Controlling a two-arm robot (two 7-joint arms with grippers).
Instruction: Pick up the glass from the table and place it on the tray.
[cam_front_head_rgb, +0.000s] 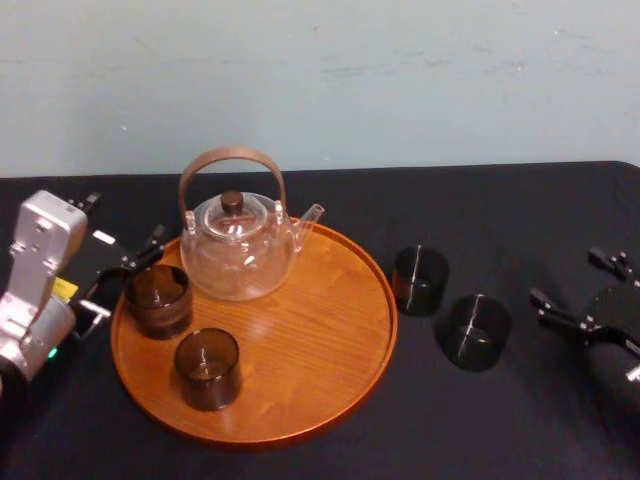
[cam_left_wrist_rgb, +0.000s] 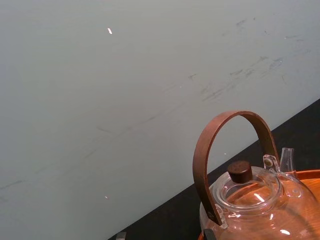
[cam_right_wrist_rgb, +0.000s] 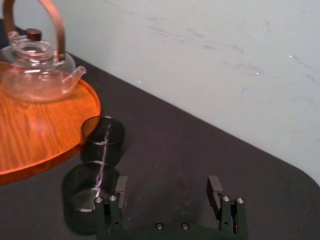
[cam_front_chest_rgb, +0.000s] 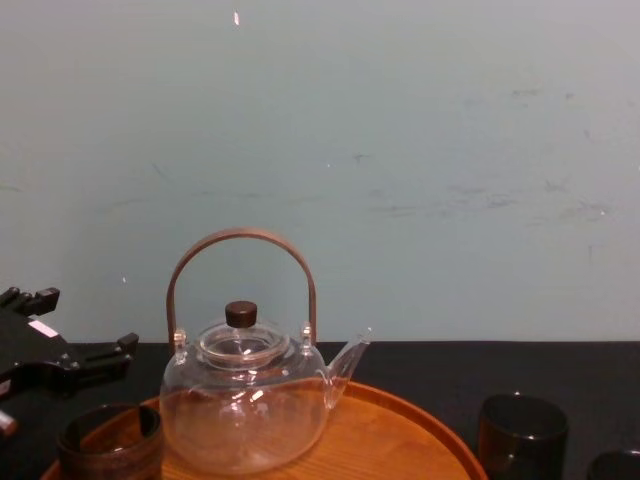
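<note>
Right claw (cam_front_head_rgb: 578, 282) released, right edge of frame; we centre it round nearer dark glass tumbler (cam_front_head_rgb: 476, 331) on black-cloth worktop (cam_front_head_rgb: 520, 430), sparing neighbouring tumbler (cam_front_head_rgb: 420, 280). Left claw (cam_front_head_rgb: 120, 276) released, parked frame-left.

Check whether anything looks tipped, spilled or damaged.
Nothing stands out. The teapot and two glasses stand upright on the tray; two other glasses stand upright on the table. Left gripper open by the tray, right gripper open over the table.

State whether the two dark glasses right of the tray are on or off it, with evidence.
Off it: the farther glass and the nearer glass stand upright on the table, outside the rim of the tray.
</note>
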